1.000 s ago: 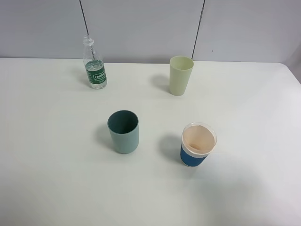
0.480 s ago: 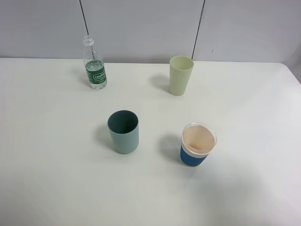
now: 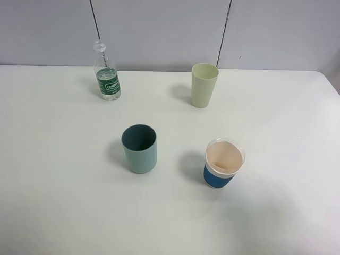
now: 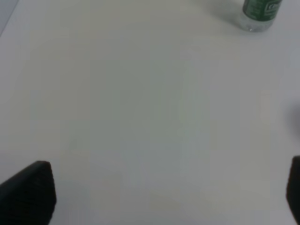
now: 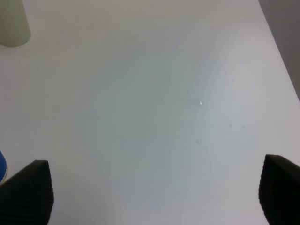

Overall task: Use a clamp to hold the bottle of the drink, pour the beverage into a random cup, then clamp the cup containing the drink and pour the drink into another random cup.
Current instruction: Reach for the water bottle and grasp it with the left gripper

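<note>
The bottle of the drink [image 3: 107,74] stands uncapped at the back left of the white table [image 3: 64,186], with clear beverage [image 3: 106,73] inside. The pale yellow-green tumbler [image 3: 204,85] stands at the back, right of centre. Nearer the front, left of centre, is the squat teal cup [image 3: 139,149]. Neither arm shows in the exterior view. In the left wrist view my left gripper [image 4: 161,192] is open over bare table, with the bottle's base [image 4: 260,11] far ahead. My right gripper [image 5: 152,192] is also open over bare table, with the tumbler's base [image 5: 14,23] far ahead.
A blue-sleeved paper cup [image 3: 224,163] with a clear rim stands front right of the teal cup; its edge [image 5: 1,171] shows beside the right gripper's finger. A grey panelled wall [image 3: 159,32] runs behind the table. The table's right edge [image 5: 281,61] lies near the right gripper.
</note>
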Tool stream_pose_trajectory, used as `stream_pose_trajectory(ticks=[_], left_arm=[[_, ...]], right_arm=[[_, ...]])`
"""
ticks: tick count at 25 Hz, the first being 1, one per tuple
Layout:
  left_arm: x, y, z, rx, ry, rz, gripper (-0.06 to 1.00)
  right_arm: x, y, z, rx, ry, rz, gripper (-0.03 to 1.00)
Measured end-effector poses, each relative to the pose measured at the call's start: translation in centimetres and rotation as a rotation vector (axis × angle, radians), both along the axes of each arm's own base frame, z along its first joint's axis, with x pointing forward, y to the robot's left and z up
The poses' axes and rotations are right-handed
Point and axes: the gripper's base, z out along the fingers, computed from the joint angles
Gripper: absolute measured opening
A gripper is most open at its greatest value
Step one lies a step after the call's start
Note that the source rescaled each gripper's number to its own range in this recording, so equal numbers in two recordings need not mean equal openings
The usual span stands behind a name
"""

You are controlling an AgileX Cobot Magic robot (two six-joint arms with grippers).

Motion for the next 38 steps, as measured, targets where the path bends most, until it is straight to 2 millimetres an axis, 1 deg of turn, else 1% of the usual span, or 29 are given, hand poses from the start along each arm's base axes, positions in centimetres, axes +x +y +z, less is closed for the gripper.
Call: stream_pose_trajectory(ticks=[3, 7, 12, 18, 27, 34, 38], left_arm=[[0.1, 0.0, 0.0, -0.002, 0.008, 0.001, 1.0], [1.4, 0.1, 0.4, -0.007, 0.068, 0.001, 1.0], [4.0, 0.2, 1.8, -0.005, 0.041, -0.001, 1.0], [7.6, 0.3, 2.0, 0.005, 0.078, -0.01, 1.0], [12.4, 0.5, 0.8, 0.048, 0.177, -0.043, 1.0], [16.0, 0.6, -0.9, 0.08, 0.251, -0.072, 1.0], [18.0, 0.7, -2.4, 0.097, 0.31, -0.09, 1.0]], right_arm=[[0.0, 0.0, 0.0, 0.0, 0.0, 0.0, 0.67], [0.0, 0.0, 0.0, 0.0, 0.0, 0.0, 0.67], [0.0, 0.0, 0.0, 0.0, 0.0, 0.0, 0.67], [0.0, 0.0, 0.0, 0.0, 0.0, 0.0, 0.67], [0.0, 0.0, 0.0, 0.0, 0.0, 0.0, 0.67], [0.0, 0.0, 0.0, 0.0, 0.0, 0.0, 0.67], [0.0, 0.0, 0.0, 0.0, 0.0, 0.0, 0.67]])
